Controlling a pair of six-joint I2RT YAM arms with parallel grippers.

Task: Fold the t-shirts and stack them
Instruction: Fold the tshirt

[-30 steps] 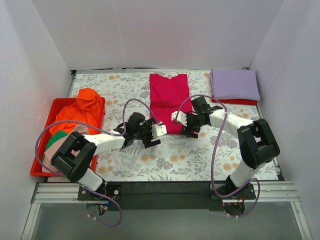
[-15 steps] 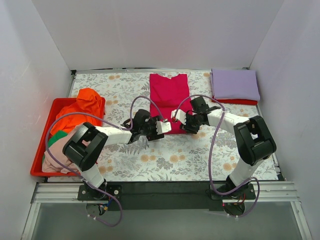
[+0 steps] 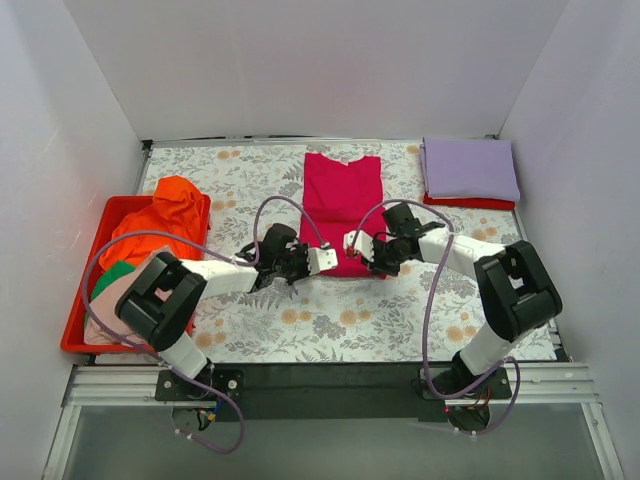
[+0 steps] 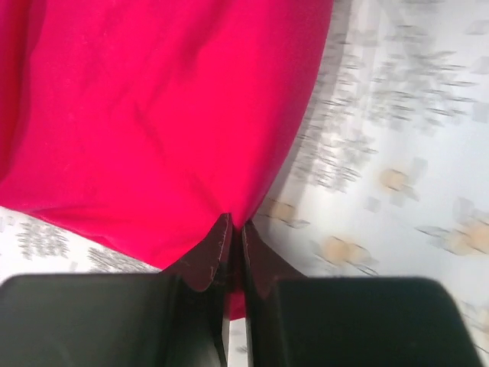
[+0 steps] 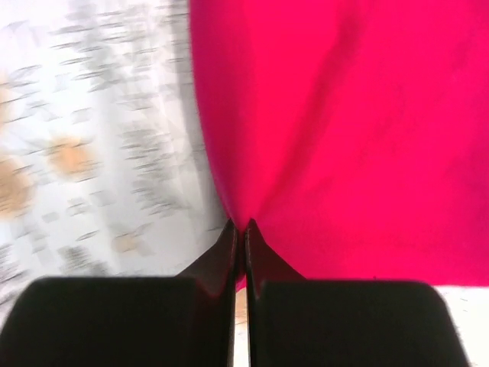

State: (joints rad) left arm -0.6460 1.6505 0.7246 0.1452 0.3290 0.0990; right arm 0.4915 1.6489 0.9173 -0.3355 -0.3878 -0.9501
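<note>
A crimson-red t-shirt (image 3: 342, 195) lies lengthwise on the floral table, collar at the far end. My left gripper (image 3: 322, 262) is shut on the shirt's near hem at its left corner; in the left wrist view the fingertips (image 4: 235, 225) pinch the red cloth (image 4: 160, 115). My right gripper (image 3: 356, 246) is shut on the same hem at its right corner, and the right wrist view shows the gripper (image 5: 239, 226) nipping the cloth (image 5: 351, 115). A folded lavender t-shirt (image 3: 468, 168) rests at the far right. Orange (image 3: 165, 215), green (image 3: 112, 276) and beige-pink (image 3: 112, 302) t-shirts lie bunched in the tray.
The red plastic tray (image 3: 74, 328) stands along the left edge of the table. A red layer (image 3: 470, 203) shows under the lavender shirt. White walls close the table on three sides. Purple cables loop over both forearms.
Both grippers went from open to shut on the crimson shirt's near hem. The two wrists stayed about as far apart and the hem spans the gap between them.
</note>
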